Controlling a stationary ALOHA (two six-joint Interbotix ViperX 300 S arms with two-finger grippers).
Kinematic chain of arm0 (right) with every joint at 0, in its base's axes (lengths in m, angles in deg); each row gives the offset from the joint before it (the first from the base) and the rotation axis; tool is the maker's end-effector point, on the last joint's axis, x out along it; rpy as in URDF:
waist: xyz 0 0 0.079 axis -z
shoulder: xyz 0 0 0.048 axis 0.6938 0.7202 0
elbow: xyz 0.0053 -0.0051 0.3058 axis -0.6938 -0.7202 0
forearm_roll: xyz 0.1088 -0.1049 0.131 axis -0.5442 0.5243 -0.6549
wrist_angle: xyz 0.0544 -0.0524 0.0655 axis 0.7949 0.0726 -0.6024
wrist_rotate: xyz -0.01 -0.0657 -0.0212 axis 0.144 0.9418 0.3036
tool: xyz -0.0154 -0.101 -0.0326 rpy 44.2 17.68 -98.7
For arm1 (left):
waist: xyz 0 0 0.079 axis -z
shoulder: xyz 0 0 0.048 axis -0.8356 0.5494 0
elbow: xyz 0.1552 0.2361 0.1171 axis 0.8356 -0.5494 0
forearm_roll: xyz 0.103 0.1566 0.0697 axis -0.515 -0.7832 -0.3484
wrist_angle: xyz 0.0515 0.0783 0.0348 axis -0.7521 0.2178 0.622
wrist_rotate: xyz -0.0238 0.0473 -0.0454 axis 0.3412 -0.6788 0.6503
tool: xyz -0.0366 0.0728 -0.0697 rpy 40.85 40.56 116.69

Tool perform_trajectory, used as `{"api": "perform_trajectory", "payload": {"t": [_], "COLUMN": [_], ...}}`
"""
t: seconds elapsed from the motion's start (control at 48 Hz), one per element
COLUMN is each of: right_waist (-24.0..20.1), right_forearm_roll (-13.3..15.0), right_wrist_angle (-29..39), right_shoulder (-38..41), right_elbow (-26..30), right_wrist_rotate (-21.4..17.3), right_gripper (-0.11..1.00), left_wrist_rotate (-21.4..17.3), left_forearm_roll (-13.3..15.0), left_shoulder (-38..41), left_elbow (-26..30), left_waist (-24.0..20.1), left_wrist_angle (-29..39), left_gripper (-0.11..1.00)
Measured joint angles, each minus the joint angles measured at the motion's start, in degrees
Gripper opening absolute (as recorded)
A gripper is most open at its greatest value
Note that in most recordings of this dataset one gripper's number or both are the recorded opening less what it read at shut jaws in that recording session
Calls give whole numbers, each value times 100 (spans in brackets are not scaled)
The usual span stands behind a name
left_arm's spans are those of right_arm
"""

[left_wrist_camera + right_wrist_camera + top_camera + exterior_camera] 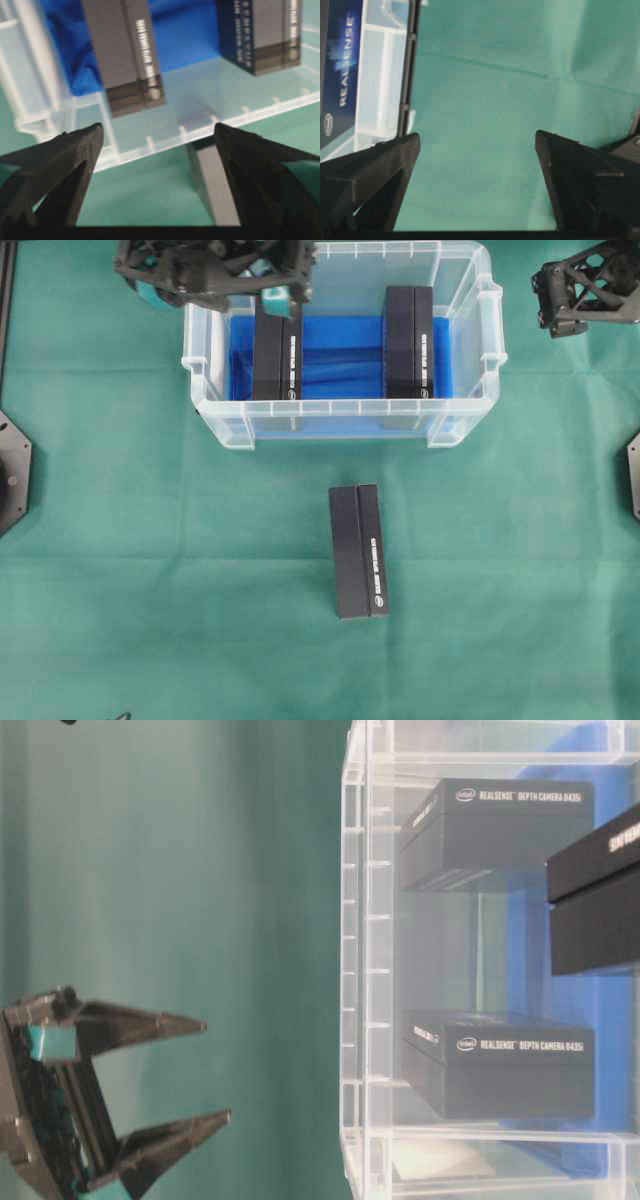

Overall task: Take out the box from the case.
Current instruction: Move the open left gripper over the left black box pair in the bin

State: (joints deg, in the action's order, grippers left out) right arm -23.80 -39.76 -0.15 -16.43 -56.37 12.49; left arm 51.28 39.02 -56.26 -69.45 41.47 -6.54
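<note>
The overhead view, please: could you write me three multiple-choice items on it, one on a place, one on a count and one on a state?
1. Where is the left claw?
A. Over the far end of the left box in the case
B. Over the box on the table
C. Outside the case on the right

2. How many boxes lie inside the case?
A. One
B. Two
C. Three

3. What is the state of the right claw?
A. Shut on a box
B. Shut on nothing
C. Open and holding nothing

Answers: 1 A, it hangs above the left box. 2 B, that box and the right box; a third box lies on the green cloth. 3 C, only cloth shows between its fingers.
</note>
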Motion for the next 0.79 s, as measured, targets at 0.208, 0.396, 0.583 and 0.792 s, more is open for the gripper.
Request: {"api": "perform_trajectory", "payload": {"t": [0.208,0.396,0.583,0.792], "right_waist": [0,0,0,0], "right_forearm_roll": [0,0,0,0], "right_wrist_angle": [0,-44,-88,-105], "right_shoulder": [-9,0,0,0], "right_elbow": [0,0,0,0], "right_wrist_rotate": [0,9,9,9], "right_gripper": [93,93,93,93], "left_wrist_rotate": [88,114,114,114], "left_forearm_roll": [-35,-97,-123,-123], "left_shoulder": [290,308,308,316], "left_elbow": [229,255,255,255], "left_waist": [123,123,123,123], "left_wrist_angle": [62,193,246,255], "left_gripper": [96,96,96,96]}}
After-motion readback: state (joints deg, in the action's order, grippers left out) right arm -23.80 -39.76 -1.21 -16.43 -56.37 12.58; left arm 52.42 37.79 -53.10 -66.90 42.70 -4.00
